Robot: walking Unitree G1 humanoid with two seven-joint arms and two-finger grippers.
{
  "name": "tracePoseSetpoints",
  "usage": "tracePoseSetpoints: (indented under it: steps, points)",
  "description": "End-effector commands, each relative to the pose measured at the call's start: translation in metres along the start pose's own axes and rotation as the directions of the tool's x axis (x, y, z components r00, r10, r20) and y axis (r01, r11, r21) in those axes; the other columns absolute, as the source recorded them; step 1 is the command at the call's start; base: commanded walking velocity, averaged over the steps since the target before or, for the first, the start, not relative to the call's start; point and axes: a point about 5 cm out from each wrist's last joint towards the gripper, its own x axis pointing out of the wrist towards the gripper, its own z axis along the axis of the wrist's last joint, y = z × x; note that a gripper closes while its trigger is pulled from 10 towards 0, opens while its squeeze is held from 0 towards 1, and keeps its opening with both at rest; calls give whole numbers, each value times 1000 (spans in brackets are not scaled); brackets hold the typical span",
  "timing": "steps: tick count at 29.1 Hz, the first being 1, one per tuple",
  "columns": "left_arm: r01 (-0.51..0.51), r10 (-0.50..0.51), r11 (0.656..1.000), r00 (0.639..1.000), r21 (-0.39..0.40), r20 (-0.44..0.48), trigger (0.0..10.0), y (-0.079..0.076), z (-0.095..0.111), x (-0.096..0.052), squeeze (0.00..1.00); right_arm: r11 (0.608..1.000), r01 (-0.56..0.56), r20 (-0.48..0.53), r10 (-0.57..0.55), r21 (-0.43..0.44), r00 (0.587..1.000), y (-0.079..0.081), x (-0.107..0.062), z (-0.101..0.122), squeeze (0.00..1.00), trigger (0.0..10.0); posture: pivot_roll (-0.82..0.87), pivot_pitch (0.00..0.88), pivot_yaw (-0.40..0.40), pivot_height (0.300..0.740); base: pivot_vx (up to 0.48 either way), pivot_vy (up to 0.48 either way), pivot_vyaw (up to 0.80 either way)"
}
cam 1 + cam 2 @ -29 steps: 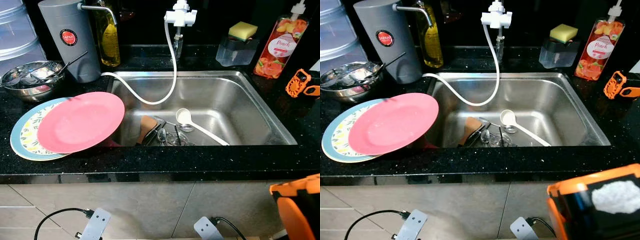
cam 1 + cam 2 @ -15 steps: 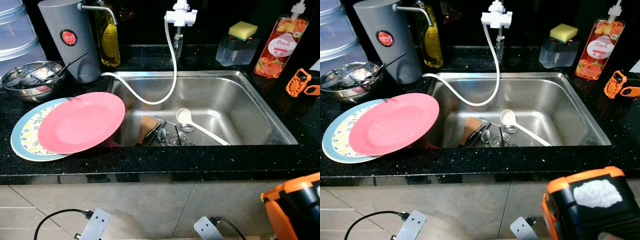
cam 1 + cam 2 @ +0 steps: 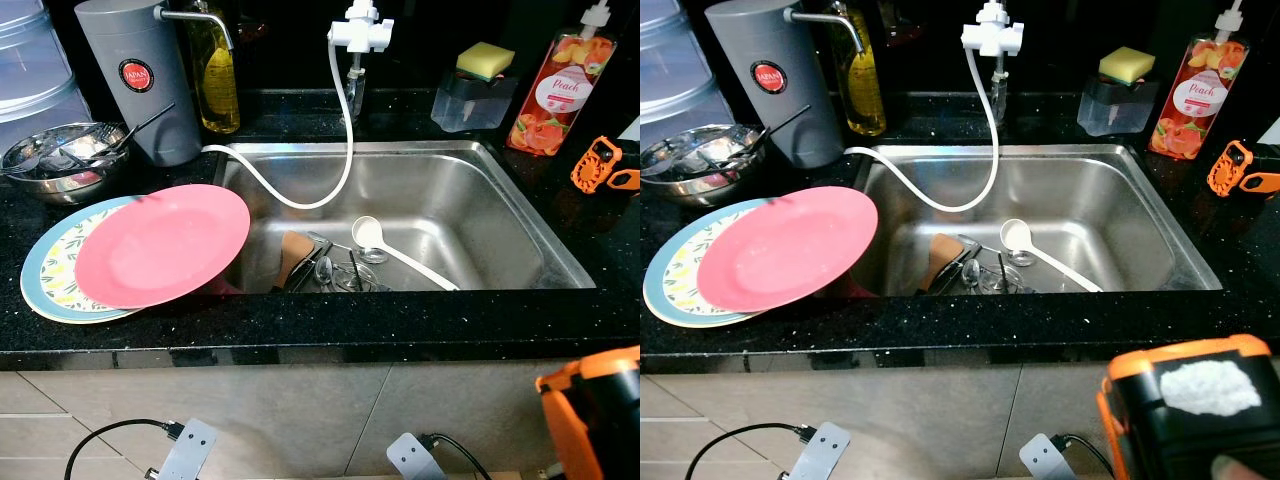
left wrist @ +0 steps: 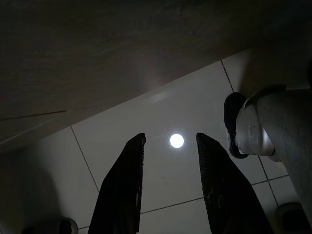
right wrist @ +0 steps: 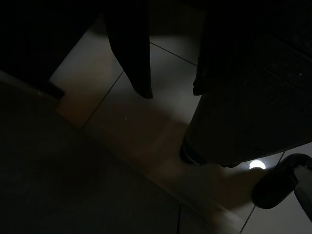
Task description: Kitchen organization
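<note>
A pink plate (image 3: 160,245) lies on a patterned blue-rimmed plate (image 3: 48,278) on the black counter, left of the steel sink (image 3: 455,185). In the sink lie a white ladle (image 3: 400,255), a brown spatula (image 3: 293,250) and several metal utensils (image 3: 338,272). A steel bowl (image 3: 62,165) with spoons sits behind the plates. My left gripper (image 4: 170,138) hangs open over pale floor tiles, holding nothing. My right gripper (image 5: 171,92) also hangs open over the floor in deep shade.
Behind the sink stand a grey dispenser (image 3: 135,80), an oil bottle (image 3: 215,80), a white tap (image 3: 360,28) with a hose (image 3: 345,150), a sponge holder (image 3: 478,95) and a peach soap bottle (image 3: 560,90). An orange-and-black object (image 3: 1195,415) looms at the lower right.
The orange-and-black object at the lower right has shifted slightly to the right. Plates, sink contents and counter items have not moved.
</note>
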Motion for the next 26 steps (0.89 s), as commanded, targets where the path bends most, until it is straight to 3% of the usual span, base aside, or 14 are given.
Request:
tracePoseSetpoints:
  steps: [1,26]
  points:
    - [-10,10,1000,1000,15,-9,10000,6,-5,-2,0,1000,-22,-20,22,-2,1000,7,0,-4,0,10000,150,0,-6,740,0,0,0]
    - [-2,2,1000,1000,10,0,10000,2,-3,-1,0,1000,-22,-22,21,-6,1000,5,-1,-6,0,10000,147,0,-13,740,0,0,0]
